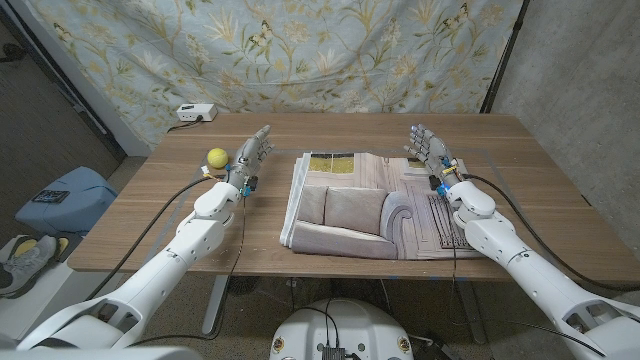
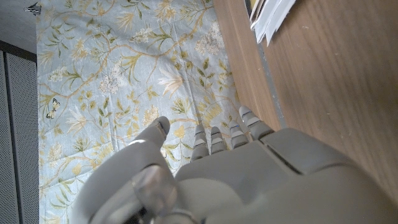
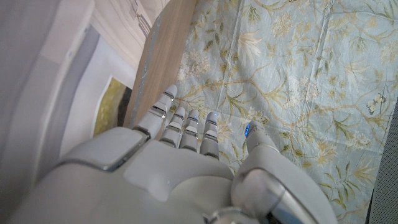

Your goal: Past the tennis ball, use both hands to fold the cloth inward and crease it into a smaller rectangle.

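Wooden brown bench (image 1: 330, 262) spans the frame's middle, floral blue-green backdrop curtain (image 1: 300, 50) behind it. At centre lies the folded grey-and-cream printed cloth (image 1: 375, 210), probably soft, light and limp; its outer side edges look best to take. Left hand (image 1: 252, 155) and right hand (image 1: 425, 148) stand spread, empty, flanking it. Small yellow-green tennis ball (image 1: 216, 157) sits left of centre.

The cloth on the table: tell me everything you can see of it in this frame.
The cloth is printed with a sofa scene in greys and mauves, with a yellow-green panel at its far edge. It looks like soft woven fabric, already folded into layers whose stacked edges show along its left and near sides. It lies flat at the middle of the wooden table, between the two hands. The right hand stands over its far right corner; contact cannot be told.
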Robot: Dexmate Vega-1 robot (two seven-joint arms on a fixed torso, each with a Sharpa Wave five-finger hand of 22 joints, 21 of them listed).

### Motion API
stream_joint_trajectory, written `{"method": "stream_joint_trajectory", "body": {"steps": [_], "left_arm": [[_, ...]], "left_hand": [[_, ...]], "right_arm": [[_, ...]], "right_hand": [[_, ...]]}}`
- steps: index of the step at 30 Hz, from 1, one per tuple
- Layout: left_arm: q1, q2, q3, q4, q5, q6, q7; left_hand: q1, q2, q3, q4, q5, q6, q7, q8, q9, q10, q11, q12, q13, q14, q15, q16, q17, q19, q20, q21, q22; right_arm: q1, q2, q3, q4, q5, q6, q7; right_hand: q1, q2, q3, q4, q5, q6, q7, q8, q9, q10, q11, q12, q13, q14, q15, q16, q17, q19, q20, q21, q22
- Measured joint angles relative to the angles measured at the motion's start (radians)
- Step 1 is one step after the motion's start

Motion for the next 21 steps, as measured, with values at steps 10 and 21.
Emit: {"method": "stream_joint_trajectory", "body": {"steps": [10, 21], "left_arm": [[0.012, 0.008, -0.004, -0.016, -0.003, 0.004, 0.003], [0.030, 0.022, -0.006, -0.041, -0.004, 0.006, 0.006]], "left_hand": [[0.000, 0.000, 0.000, 0.000, 0.000, 0.000, 0.000, 0.000, 0.000, 0.000, 0.000, 0.000, 0.001, 0.000, 0.000, 0.000, -0.001, 0.000, 0.000, 0.000, 0.000], [0.000, 0.000, 0.000, 0.000, 0.000, 0.000, 0.000, 0.000, 0.000, 0.000, 0.000, 0.000, 0.001, 0.000, 0.000, 0.000, -0.002, 0.000, 0.000, 0.000, 0.000]], "right_arm": [[-0.020, -0.012, 0.007, -0.017, 0.004, -0.007, -0.007], [-0.032, -0.022, 0.008, -0.035, 0.003, -0.008, -0.011]], "right_hand": [[0.000, 0.000, 0.000, 0.000, 0.000, 0.001, -0.001, 0.000, 0.000, 0.000, 0.000, 0.000, 0.000, 0.000, 0.000, 0.000, 0.000, 0.000, 0.000, 0.000, 0.000], [0.000, 0.000, 0.000, 0.000, 0.000, 0.003, -0.003, 0.000, 0.000, 0.000, 0.000, 0.000, 0.000, 0.000, 0.000, 0.000, 0.000, 0.000, 0.000, 0.000, 0.000]]}}
